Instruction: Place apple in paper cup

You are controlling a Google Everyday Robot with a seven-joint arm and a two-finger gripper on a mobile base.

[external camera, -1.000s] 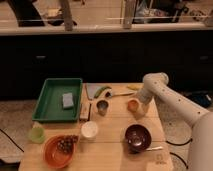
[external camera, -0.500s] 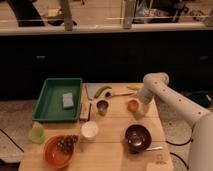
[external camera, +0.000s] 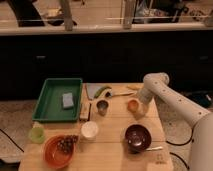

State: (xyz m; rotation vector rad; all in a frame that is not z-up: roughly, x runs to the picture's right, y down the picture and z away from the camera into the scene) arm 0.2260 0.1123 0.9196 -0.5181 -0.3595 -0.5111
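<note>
No brand, label or writing can be read on anything here. The white arm (external camera: 172, 97) bends down from the right, and its claw (external camera: 139, 107) is lowered at the apple (external camera: 133, 105), which rests on the wooden surface (external camera: 115, 137) near its right edge; whether the claw is wide, narrow or closed on the fruit cannot be told. The paper cup (external camera: 89, 130) stands well apart from the apple, to its lower left, nearer the middle of the surface. Between them, higher up, sits the small metal cup (external camera: 102, 105), with the long green vegetable (external camera: 102, 91) just behind it. A dark bowl (external camera: 137, 137) stands in front of the apple, and a green tray (external camera: 56, 99) holding a grey block (external camera: 67, 99) takes up the left side. An orange bowl (external camera: 57, 150) with dark round pieces lies at the front left, a pale green cup (external camera: 36, 134) beside it. Compared with half a second ago, the arm, claw, apple and paper cup all sit where they did; no shift is visible.
</note>
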